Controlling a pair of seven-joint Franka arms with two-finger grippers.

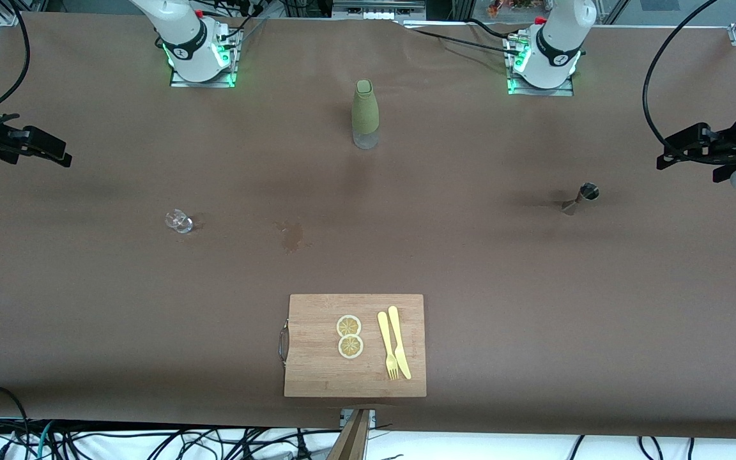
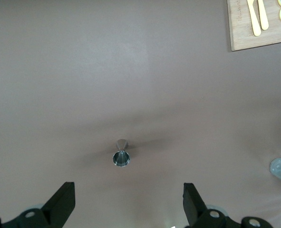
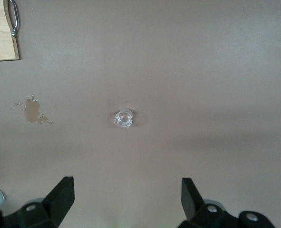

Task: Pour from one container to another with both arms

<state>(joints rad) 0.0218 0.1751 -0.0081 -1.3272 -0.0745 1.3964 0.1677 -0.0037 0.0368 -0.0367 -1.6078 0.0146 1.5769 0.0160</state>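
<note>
I note the cutting board (image 1: pixel 355 345) nearest the camera. The glass tumbler (image 1: pixel 179 221), toward the right arm's end of the surface, looks light, slippery, fragile: grip mid-wall. The metal measuring cup (image 1: pixel 580 198), toward the left arm's end: grip its waist. Left end effector (image 2: pixel 126 209) and right end effector (image 3: pixel 126 204) hover above, fingers apart, empty.

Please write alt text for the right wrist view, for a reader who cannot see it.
A tiny clear glass tumbler stands alone on the brown table, seen from above between the right hand's open black fingers. A small wet stain and a wooden board's corner lie to one side.
</note>
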